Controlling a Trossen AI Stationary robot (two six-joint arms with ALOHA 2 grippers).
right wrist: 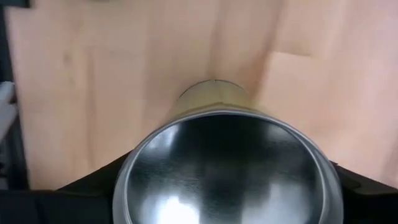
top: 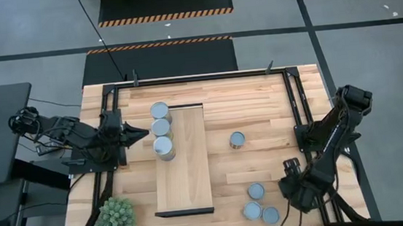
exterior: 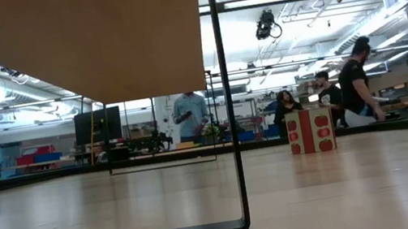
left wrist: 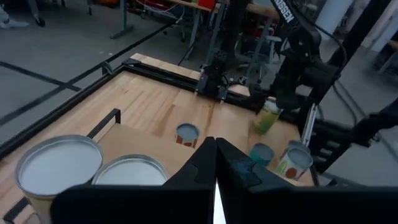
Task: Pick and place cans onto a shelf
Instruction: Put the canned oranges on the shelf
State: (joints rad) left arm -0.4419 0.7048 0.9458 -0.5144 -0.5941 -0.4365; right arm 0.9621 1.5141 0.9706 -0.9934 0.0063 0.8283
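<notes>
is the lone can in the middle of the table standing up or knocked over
Upright. In the high view the lone can shows its full round top, and the left wrist view shows that top facing up with the label below it.

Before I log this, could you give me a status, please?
Left gripper shut, beside light wooden shelf. Right gripper clamped on silvery round metal can. Lone can stands between it and shelf.

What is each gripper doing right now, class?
Left gripper: shut, holding nothing, beside the shelf.
Right gripper: around a can, holding it.
</notes>
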